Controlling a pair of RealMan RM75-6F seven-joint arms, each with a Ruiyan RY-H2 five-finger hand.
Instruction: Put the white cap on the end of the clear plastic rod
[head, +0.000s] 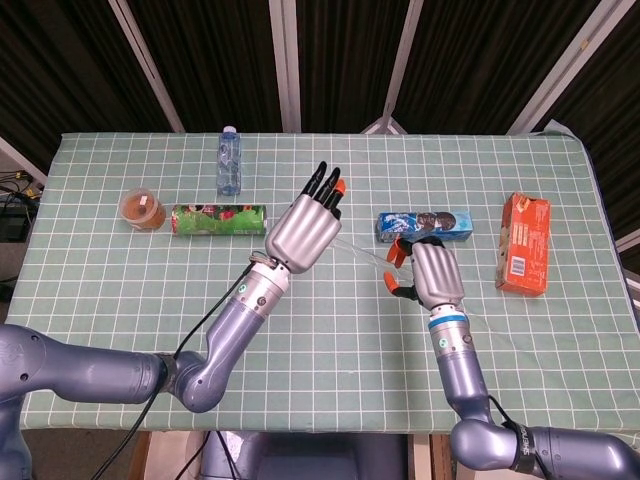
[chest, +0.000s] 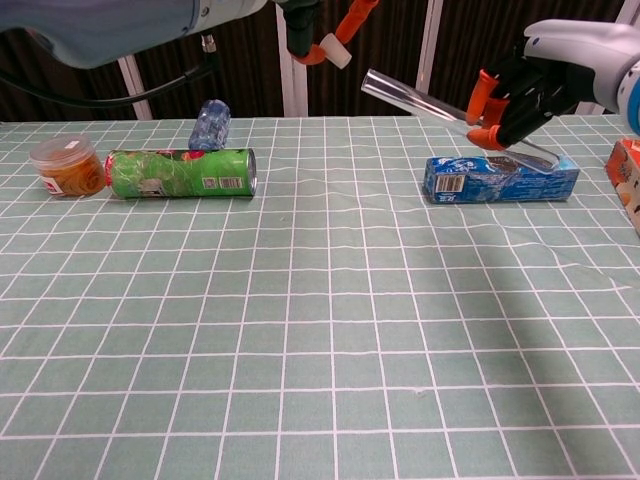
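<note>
Standing at the far left of the green checked table (head: 330, 320) is a small clear tub (head: 143, 208) with a red rim, holding something brown; its contents cannot be identified further. Beside it a green cylindrical can (head: 218, 218) lies on its side, its open or lidded end toward the table's middle. Behind these a clear water bottle (head: 229, 162) also lies on the cloth.

Left hand (head: 303, 226): raised above the table centre, palm facing away from the head camera, fingers extended upward and close together. In the chest view its orange-tipped fingers (chest: 352, 17) pinch the white cap (chest: 335, 50) at the top edge of the picture.

Right hand (head: 432, 272): raised over the table to the right of centre, fingers curled around the clear plastic rod (chest: 420, 100). The rod is held clear of the table, tilted, its free open end pointing up and toward the left hand. Cap and rod end are near one another but apart; the cap is not on the rod.

Below and behind the right hand a blue biscuit packet (chest: 500, 177) lies flat on the table; the rod's lower end appears in front of it in the chest view. An orange box (head: 524, 243) lies near the right edge, well apart from both hands.
</note>
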